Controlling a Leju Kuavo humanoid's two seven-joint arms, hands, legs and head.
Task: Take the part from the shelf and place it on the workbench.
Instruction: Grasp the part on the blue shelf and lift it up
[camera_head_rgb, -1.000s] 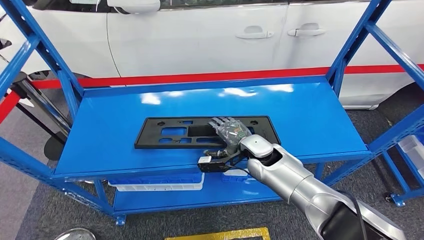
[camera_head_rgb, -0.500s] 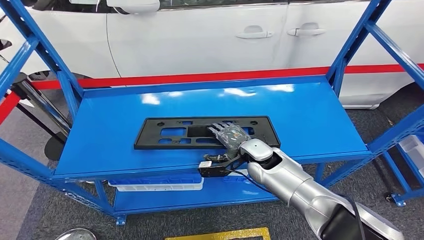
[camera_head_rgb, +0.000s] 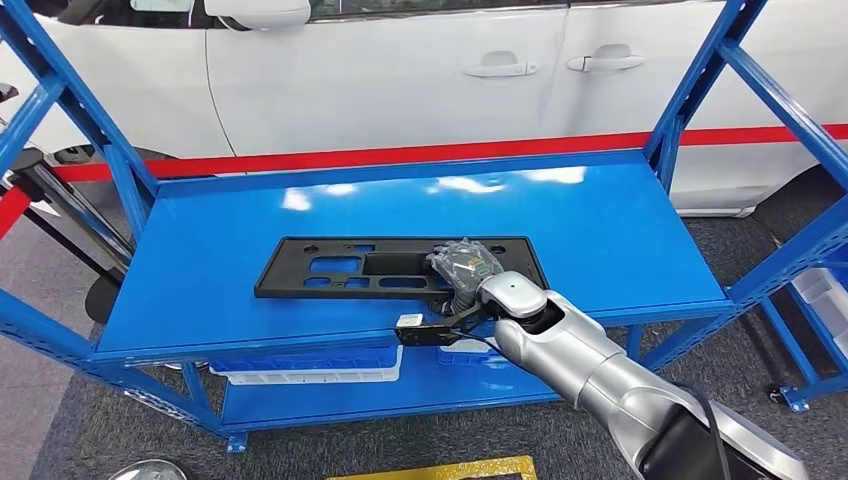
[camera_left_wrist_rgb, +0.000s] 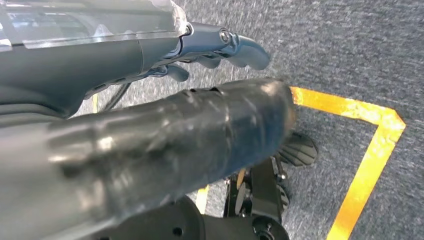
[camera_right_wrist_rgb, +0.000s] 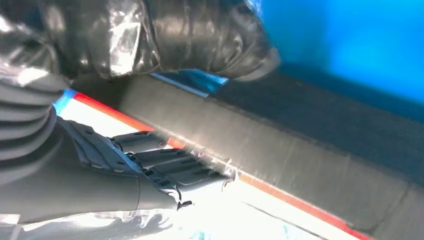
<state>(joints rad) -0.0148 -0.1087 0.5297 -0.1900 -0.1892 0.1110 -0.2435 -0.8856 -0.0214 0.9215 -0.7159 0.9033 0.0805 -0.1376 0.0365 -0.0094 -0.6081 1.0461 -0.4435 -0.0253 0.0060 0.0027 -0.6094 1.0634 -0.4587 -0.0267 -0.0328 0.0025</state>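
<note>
The long flat black plastic plate with cut-out windows (camera_head_rgb: 395, 267) is seen lying on the blue metal shelf (camera_head_rgb: 620, 240), close to its front edge and nearer its left end. Its right-hand part is gripped by the right hand (camera_head_rgb: 466, 268), fingers over the top face and thumb under the near rim, as the right wrist view (camera_right_wrist_rgb: 300, 150) suggests.

The plate is judged light and fairly stiff, though some flex may be expected along its length when held at one end; its smooth face may slip, so the rim is the better hold.

The left hand (camera_left_wrist_rgb: 150, 130) is seen hanging over grey carpet with a yellow floor line (camera_left_wrist_rgb: 370, 165); its fingers appear extended, with nothing held.

The lift may be hindered by the blue uprights (camera_head_rgb: 700, 90). A white car (camera_head_rgb: 400, 80) stands behind the shelf, and a white tray (camera_head_rgb: 310, 365) lies on the lower level.
</note>
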